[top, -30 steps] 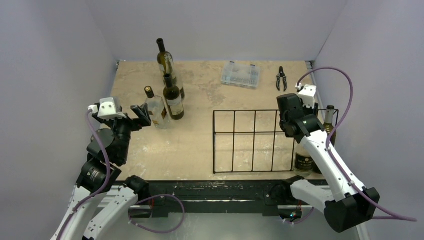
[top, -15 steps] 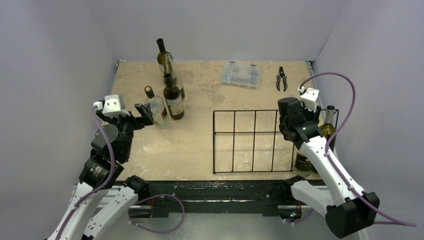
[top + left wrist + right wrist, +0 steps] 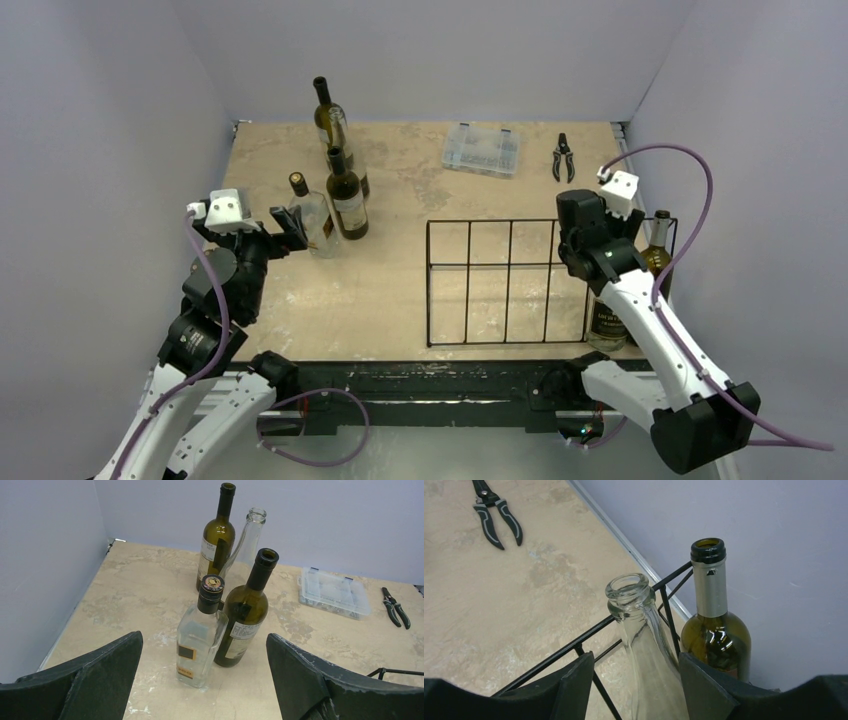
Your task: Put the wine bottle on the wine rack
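Note:
The black wire wine rack (image 3: 508,265) stands at the right of the table, and its top wire (image 3: 589,631) crosses the right wrist view. A clear glass wine bottle (image 3: 644,645) stands upright in the rack's right end; its lower part (image 3: 605,322) shows under my right arm. My right gripper (image 3: 635,657) straddles its neck, open, with a gap on the left side. My left gripper (image 3: 204,636) is wide open and empty, facing a square clear bottle (image 3: 200,640) and a dark green bottle (image 3: 245,625).
A green bottle (image 3: 716,635) stands close beside the clear one near the right wall. Two more bottles (image 3: 330,120) stand at the back left. A clear plastic box (image 3: 481,150) and pliers (image 3: 564,158) lie at the back. Walls enclose three sides.
My right gripper's jaws have spread apart from the clear bottle's neck. The left arm shifted slightly a second ago and has held still since.

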`<act>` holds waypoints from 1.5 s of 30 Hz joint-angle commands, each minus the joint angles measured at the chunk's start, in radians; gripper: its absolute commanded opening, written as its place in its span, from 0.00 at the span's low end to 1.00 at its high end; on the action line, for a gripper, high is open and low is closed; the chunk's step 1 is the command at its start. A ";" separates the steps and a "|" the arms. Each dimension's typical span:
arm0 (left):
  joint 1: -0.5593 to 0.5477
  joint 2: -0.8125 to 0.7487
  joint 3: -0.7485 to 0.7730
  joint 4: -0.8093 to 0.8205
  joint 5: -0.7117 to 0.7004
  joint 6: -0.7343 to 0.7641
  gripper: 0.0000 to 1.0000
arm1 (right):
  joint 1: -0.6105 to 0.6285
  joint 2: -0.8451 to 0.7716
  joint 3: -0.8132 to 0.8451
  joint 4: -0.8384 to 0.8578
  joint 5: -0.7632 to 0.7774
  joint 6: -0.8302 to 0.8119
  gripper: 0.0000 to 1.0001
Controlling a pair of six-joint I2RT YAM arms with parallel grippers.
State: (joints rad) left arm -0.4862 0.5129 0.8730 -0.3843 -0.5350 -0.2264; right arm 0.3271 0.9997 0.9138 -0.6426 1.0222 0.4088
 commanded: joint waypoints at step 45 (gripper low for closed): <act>-0.006 -0.055 0.019 0.043 -0.050 0.027 0.95 | 0.382 0.052 0.158 0.676 -0.955 0.143 0.99</act>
State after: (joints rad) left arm -0.4862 0.4656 0.8787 -0.3832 -0.5594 -0.2234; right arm 0.6113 0.9615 0.9688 -0.0273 -0.0536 0.5564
